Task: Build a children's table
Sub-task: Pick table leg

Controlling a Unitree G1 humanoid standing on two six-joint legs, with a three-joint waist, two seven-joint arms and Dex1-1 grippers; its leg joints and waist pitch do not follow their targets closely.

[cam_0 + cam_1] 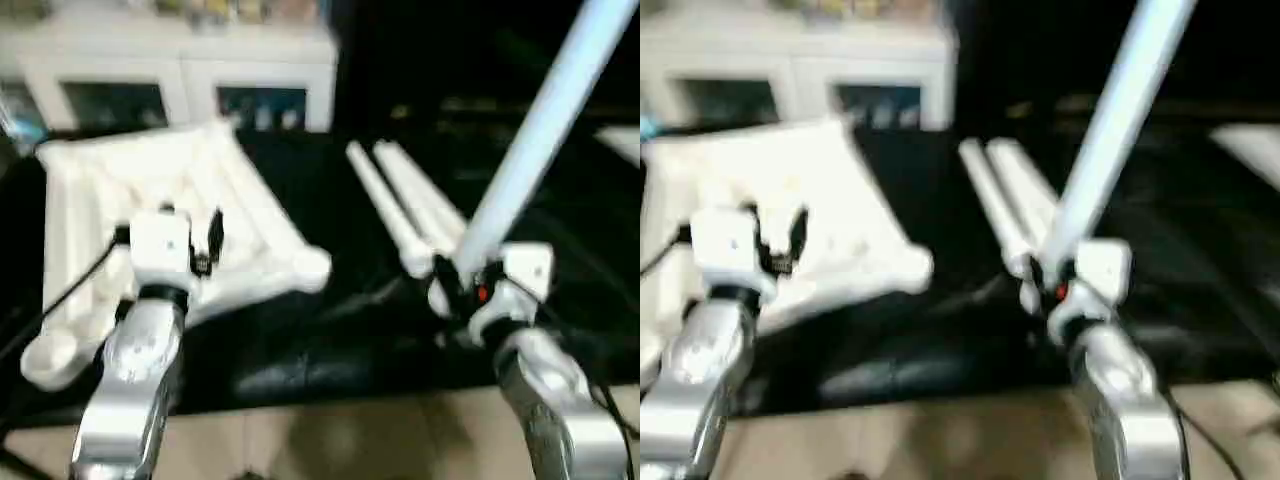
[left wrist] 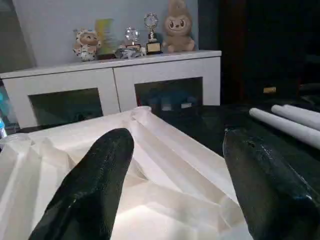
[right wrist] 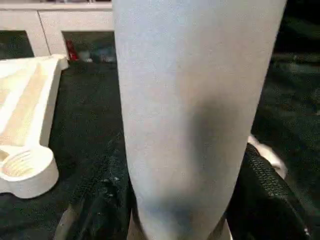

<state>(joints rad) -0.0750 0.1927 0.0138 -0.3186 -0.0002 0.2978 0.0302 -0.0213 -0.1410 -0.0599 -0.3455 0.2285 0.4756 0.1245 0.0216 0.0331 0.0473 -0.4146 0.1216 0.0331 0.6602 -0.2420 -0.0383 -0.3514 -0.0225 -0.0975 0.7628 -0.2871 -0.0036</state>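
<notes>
The right hand (image 1: 462,283) is clamped on a white table leg (image 1: 540,130), raised and tilted. The left hand (image 2: 175,185) hovers wide open, empty, above the ribbed tabletop (image 1: 150,190). The right wrist view reveals a threaded corner socket (image 3: 22,167); three spare legs (image 1: 400,205) lie between the hands.

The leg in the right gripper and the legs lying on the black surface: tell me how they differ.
The held leg rises steeply, tilted away to the right; the three loose legs lie flat, side by side. The held leg is clamped at its lower end in the right gripper; the loose legs are gripped by nothing. The held one looks bluish, the loose ones whiter. All are long, plain tubes.
</notes>
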